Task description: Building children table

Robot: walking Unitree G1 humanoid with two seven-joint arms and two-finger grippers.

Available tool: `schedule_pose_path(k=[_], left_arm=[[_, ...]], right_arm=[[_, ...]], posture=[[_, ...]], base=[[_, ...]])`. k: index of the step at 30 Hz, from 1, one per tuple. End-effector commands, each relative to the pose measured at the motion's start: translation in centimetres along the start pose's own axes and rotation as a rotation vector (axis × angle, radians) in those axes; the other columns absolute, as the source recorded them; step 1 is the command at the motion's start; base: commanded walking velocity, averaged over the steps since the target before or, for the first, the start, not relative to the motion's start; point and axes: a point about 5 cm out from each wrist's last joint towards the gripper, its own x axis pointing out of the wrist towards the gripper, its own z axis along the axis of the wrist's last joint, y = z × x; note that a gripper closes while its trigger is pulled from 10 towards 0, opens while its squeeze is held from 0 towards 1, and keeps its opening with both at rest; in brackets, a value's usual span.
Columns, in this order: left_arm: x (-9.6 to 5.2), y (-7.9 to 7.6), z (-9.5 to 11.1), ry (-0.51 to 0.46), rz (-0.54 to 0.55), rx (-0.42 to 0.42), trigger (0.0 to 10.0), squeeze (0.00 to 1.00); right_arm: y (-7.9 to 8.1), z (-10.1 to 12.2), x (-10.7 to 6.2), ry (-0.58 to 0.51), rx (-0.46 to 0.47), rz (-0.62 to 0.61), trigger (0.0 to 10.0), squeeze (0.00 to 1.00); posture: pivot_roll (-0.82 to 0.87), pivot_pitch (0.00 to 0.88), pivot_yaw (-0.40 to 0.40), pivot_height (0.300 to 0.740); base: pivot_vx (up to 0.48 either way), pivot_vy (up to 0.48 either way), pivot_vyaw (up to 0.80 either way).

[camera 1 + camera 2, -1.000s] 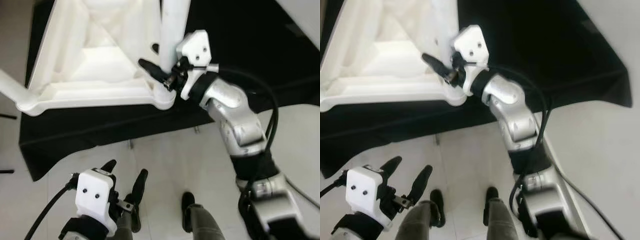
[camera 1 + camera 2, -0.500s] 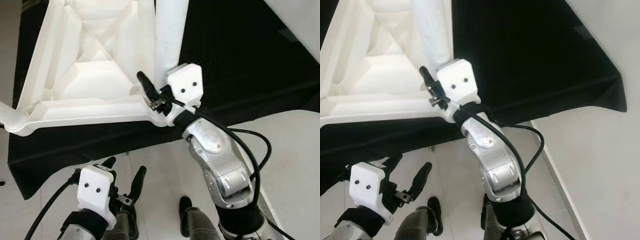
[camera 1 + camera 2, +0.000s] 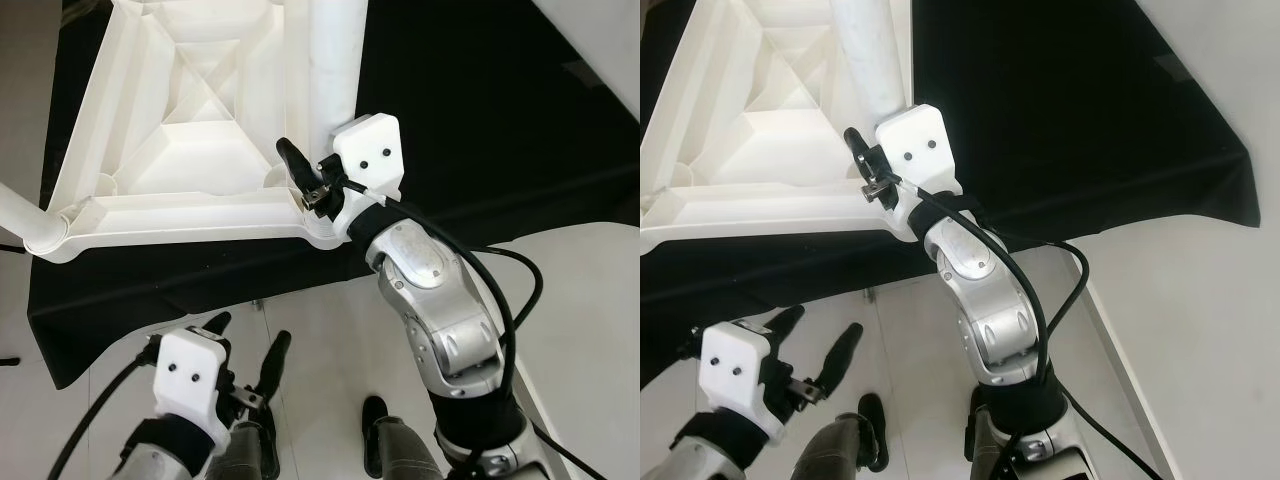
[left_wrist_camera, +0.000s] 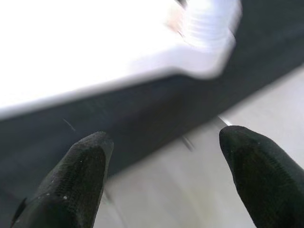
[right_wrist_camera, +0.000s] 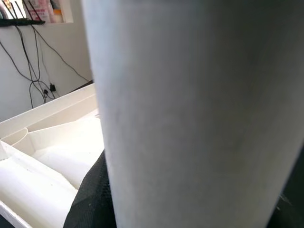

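Fingers of the left gripper (image 3: 248, 352) are spread wide with nothing between them; it hangs over the pale floor (image 3: 330, 320), just short of the black cloth (image 3: 150, 300) and at about the height of the work. Ahead of it and up on that cloth lies the white tabletop (image 3: 190, 170), upside down with its ribbed underside showing, one leg (image 3: 15, 205) already fitted at the near left corner. Further right, the right gripper (image 3: 312, 172) is at the near corner, its fingers pressed around the base of a thick white leg (image 3: 872, 55) that stands upright in the corner socket; the right wrist view has the leg close between the black fingers (image 5: 92, 199). Seating this leg looks like the step in hand. Next, the leg probably needs turning or pushing down until fully home, with the grip kept square so it does not tilt.
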Motion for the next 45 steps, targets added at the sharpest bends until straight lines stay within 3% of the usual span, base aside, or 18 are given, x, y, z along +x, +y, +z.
schedule_pose_path(k=[1,3,4,5,6,12,13,14,16,22,24,28,31,35,36,37,42,45], left_arm=[[-0.1,0.8,0.0,0.004,0.043,0.038,10.0,0.0],[0.5,1.4,0.7,-0.031,0.059,0.064,10.0,0.0],[2.4,2.9,3.8,-0.166,0.056,0.116,10.0,0.0],[2.4,2.9,3.8,-0.166,0.056,0.116,10.0,0.0],[3.2,3.4,5.2,-0.225,0.051,0.128,10.0,0.0],[3.9,3.7,6.7,-0.282,0.036,0.135,10.0,0.0],[5.2,3.4,9.1,-0.372,-0.049,0.141,10.0,0.0],[5.2,3.4,9.1,-0.372,-0.049,0.141,10.0,0.0],[6.8,2.5,13.2,-0.514,-0.206,0.126,10.0,0.0],[8.6,2.0,16.3,-0.6,-0.316,0.053,10.0,0.0],[10.3,2.2,17.7,-0.604,-0.356,-0.007,10.0,0.0],[12.0,2.5,18.8,-0.587,-0.382,-0.043,10.0,0.0],[15.4,3.2,18.7,-0.449,-0.357,-0.122,10.0,0.0],[15.9,3.1,18.6,-0.415,-0.371,-0.149,10.0,0.0],[16.3,2.8,18.5,-0.388,-0.418,-0.189,10.0,0.0],[17.3,1.7,18.1,-0.282,-0.553,-0.262,10.0,0.0],[17.7,1.2,18.2,-0.242,-0.601,-0.29,10.0,0.0],[17.8,0.8,18.6,-0.221,-0.643,-0.256,10.0,0.0]], right_arm=[[-1.3,-7.7,-1.3,0.402,0.049,-0.071,10.0,0.0],[-1.3,-7.7,-1.1,0.402,0.051,-0.067,10.0,0.0],[-1.3,-7.8,-0.5,0.403,0.054,-0.043,10.0,0.0],[-1.3,-7.8,-0.5,0.403,0.054,-0.043,10.0,0.0],[-1.3,-7.9,-0.1,0.403,0.057,-0.031,10.0,0.0],[-1.4,-7.9,0.2,0.401,0.057,-0.025,10.0,0.0],[-1.6,-7.8,0.6,0.392,0.055,-0.028,10.0,0.0],[-1.6,-7.8,0.6,0.392,0.055,-0.028,10.0,0.0],[-1.7,-7.6,1.0,0.38,0.056,-0.034,10.0,0.0],[-1.3,-7.6,0.9,0.372,0.07,-0.032,10.0,0.0],[-0.7,-7.7,0.9,0.365,0.087,-0.02,10.0,0.0],[-0.1,-7.5,1.0,0.354,0.101,-0.002,10.0,0.0],[0.5,-7.3,1.0,0.339,0.116,0.011,10.0,0.0],[0.5,-7.3,1.0,0.337,0.119,0.012,10.0,0.0],[0.5,-7.3,1.0,0.335,0.12,0.011,10.0,0.0],[0.6,-7.3,1.1,0.328,0.121,0.008,10.0,0.0],[0.6,-7.1,1.2,0.321,0.121,0.008,10.0,0.0],[0.7,-6.9,1.2,0.315,0.123,0.007,10.0,0.0]], posture=[[0.02,0.421,0.015,0.74],[0.02,0.419,0.015,0.74],[0.01,0.406,0.015,0.74],[0.01,0.406,0.015,0.74],[0.01,0.401,0.016,0.74],[0.01,0.398,0.016,0.74],[0.02,0.381,0.019,0.74],[0.02,0.381,0.019,0.74],[0.02,0.368,0.024,0.74],[0.02,0.357,0.033,0.74],[0.02,0.352,0.037,0.74],[0.02,0.346,0.047,0.74],[0.02,0.344,0.056,0.74],[0.02,0.344,0.056,0.74],[0.02,0.342,0.061,0.74],[0.02,0.341,0.069,0.74],[0.02,0.34,0.07,0.74],[0.02,0.339,0.073,0.74]], base=[[0.0,0.0,0.0],[0.0,0.0,0.0],[0.0,0.0,0.0],[0.0,0.0,0.0],[0.0,0.0,0.0],[0.0,0.0,0.0],[0.0,0.0,0.0],[0.0,0.0,0.0],[0.0,0.0,0.0],[0.0,0.0,0.0],[0.0,0.0,0.0],[0.0,0.0,0.0],[0.0,0.0,0.0],[0.0,0.0,0.0],[0.0,0.0,0.0],[0.0,0.0,0.0],[0.0,0.0,0.0],[0.0,0.0,0.0]])
